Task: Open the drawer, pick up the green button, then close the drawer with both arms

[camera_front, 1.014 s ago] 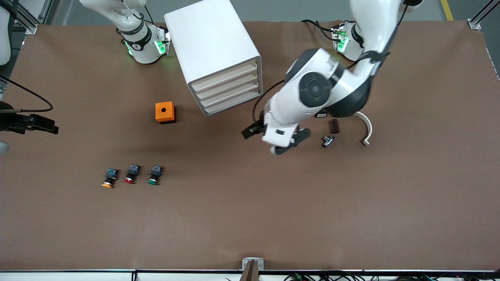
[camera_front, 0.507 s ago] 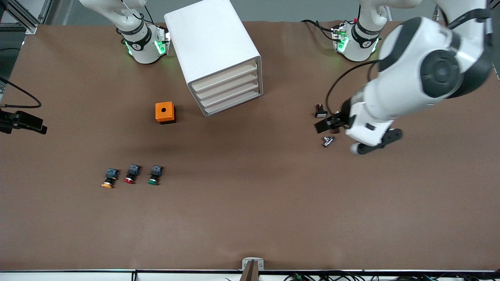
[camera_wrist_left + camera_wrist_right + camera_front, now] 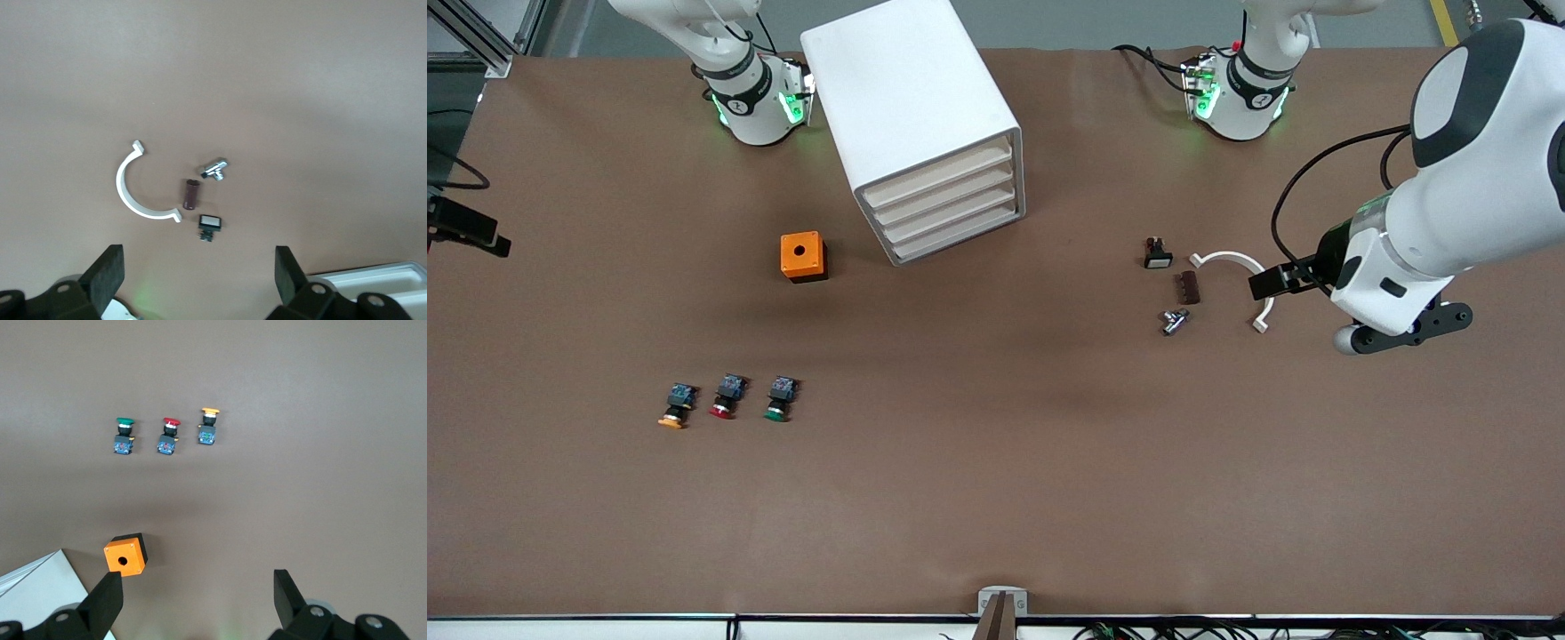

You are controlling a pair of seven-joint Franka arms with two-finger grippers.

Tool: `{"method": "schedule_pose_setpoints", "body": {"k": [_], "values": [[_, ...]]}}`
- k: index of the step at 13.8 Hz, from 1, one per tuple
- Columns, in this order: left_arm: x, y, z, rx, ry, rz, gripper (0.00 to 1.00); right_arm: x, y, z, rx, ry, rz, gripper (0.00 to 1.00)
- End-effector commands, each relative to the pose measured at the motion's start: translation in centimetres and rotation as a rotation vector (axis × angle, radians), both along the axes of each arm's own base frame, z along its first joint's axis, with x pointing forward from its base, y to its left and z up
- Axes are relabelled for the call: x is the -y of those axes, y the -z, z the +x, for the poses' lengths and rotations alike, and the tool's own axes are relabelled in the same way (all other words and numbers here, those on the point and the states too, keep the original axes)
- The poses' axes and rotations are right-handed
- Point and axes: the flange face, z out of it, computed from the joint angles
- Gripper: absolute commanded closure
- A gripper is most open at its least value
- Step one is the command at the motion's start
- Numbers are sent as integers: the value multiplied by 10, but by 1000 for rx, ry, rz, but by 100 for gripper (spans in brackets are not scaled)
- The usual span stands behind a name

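Note:
The green-capped button [image 3: 779, 400] lies on the table, last in a row of three, well nearer the front camera than the white drawer cabinet [image 3: 925, 133]. It also shows in the right wrist view [image 3: 123, 435]. All the cabinet's drawers are shut. My left gripper [image 3: 1272, 283] is open and empty, high over the table at the left arm's end, beside a group of small parts. In its wrist view the left gripper [image 3: 200, 280] has its jaws wide apart. My right gripper [image 3: 494, 244] is open and empty, high at the table's edge on the right arm's end; the right gripper [image 3: 197, 603] holds nothing.
A red-capped button [image 3: 727, 396] and an orange-capped button [image 3: 677, 405] lie beside the green one. An orange box [image 3: 802, 256] stands near the cabinet. A white arc [image 3: 1227, 256], a brown piece [image 3: 1188, 287], a metal fitting [image 3: 1174, 321] and a small black switch [image 3: 1157, 254] lie near the left gripper.
My left arm has swung away from in front of the cabinet toward its own end of the table. My right gripper has drawn farther toward the table's edge. Nothing on the table moved.

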Motion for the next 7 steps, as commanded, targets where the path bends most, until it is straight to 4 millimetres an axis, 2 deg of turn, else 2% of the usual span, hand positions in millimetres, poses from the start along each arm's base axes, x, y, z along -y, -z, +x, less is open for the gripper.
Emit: {"method": "schedule_pose_setpoints", "body": {"k": [1, 2, 3, 7], "values": [[-22, -2, -8, -2, 33, 32, 1, -4, 6, -37, 49, -17, 18, 0], [-33, -2, -8, -4, 43, 29, 1, -2, 12, -49, 80, -14, 21, 0], [-43, -2, -9, -7, 68, 23, 1, -3, 12, -53, 95, -16, 18, 0], [-69, 0, -15, -14, 109, 45, 1, -9, 8, -51, 105, -49, 0, 0]]}}
